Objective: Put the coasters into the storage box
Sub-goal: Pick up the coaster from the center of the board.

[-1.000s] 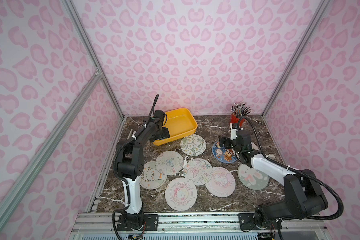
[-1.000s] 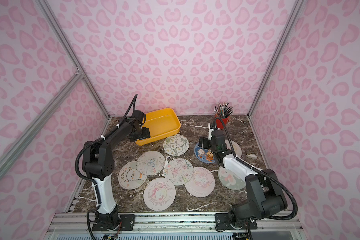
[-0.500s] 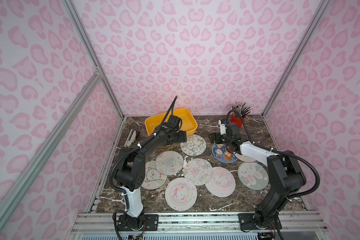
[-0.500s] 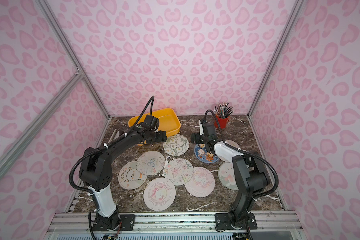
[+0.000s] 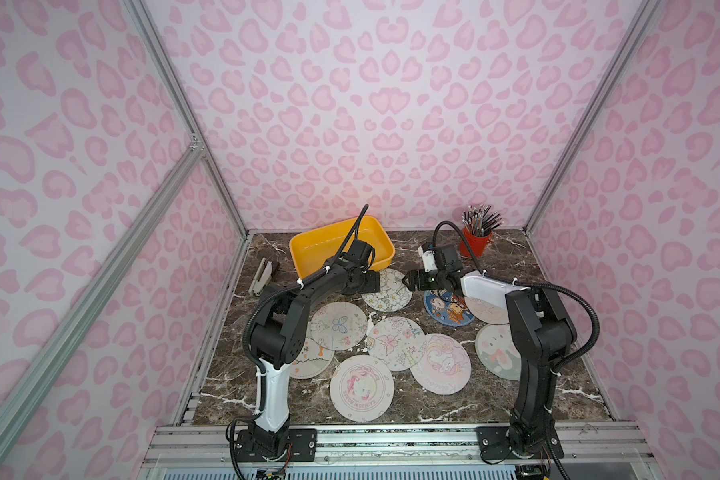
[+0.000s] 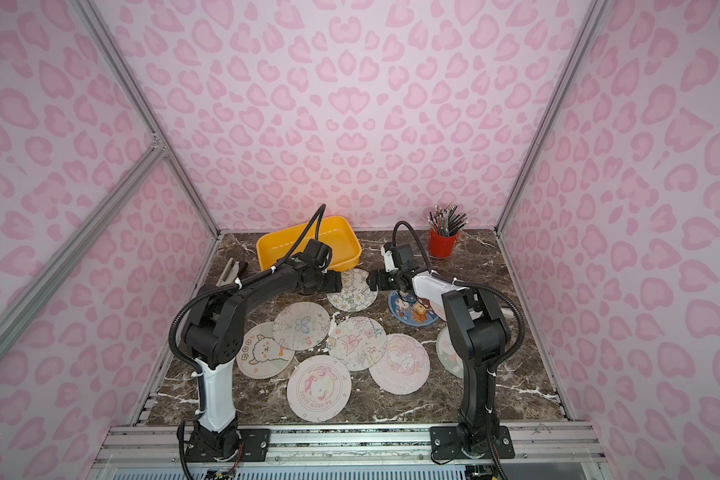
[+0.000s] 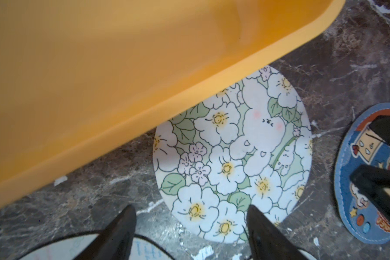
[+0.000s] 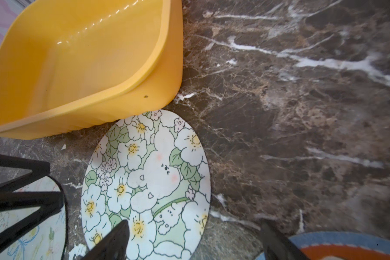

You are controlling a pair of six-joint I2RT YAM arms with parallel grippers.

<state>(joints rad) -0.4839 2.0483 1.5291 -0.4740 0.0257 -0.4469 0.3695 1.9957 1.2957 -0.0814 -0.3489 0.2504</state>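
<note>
The storage box (image 5: 325,245), a shallow glossy yellow plastic tray with rounded corners and a flared rim, stands at 11 o'clock on the brown marble-pattern desk (image 5: 433,407). The floral coaster (image 5: 391,293), a thin flat round disc, lies on the desk just beside the box's 5 o'clock corner, with the blue coaster (image 5: 447,309) near it at 4 o'clock and the pale coasters (image 5: 360,388) spread, some overlapping, toward 6 o'clock. The left gripper (image 5: 374,282) and right gripper (image 5: 408,281) face each other across the floral coaster, each with black tapered fingers spread apart, gripping nothing.
</note>
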